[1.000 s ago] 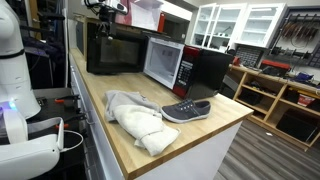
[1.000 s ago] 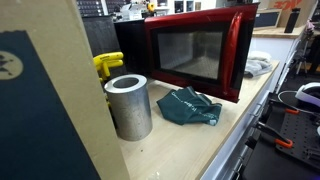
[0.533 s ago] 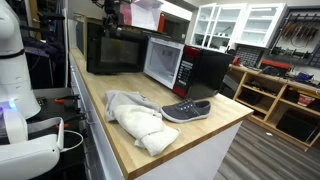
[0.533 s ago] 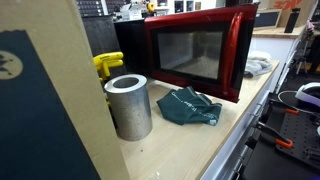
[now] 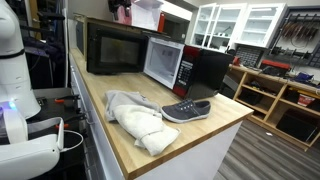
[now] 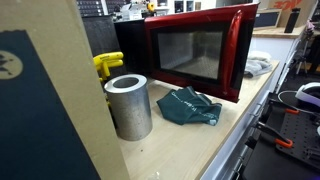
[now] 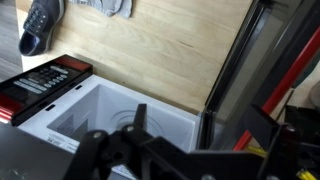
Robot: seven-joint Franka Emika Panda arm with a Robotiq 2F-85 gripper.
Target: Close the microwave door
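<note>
The microwave (image 5: 206,68) stands on the wooden counter with its red button panel (image 7: 42,84) and pale interior (image 7: 105,122) showing. The microwave door (image 5: 115,50) stands wide open, with its black inner face in an exterior view and its red frame and dark glass in an exterior view (image 6: 195,52). In the wrist view the door (image 7: 262,70) rises at the right. My gripper (image 7: 215,150) hovers above the cavity's hinge side, open and empty. It is a blur at the top edge in an exterior view (image 5: 122,9).
A dark sneaker (image 5: 186,110) and a crumpled pale cloth (image 5: 135,115) lie on the counter in front of the microwave. A metal cylinder (image 6: 128,105), a yellow object (image 6: 108,65) and a teal cloth (image 6: 190,107) sit outside the open door. Shelves stand beyond the counter's end.
My gripper has moved along above the door's top edge toward the microwave body and risen partly out of frame. The door has not moved.
</note>
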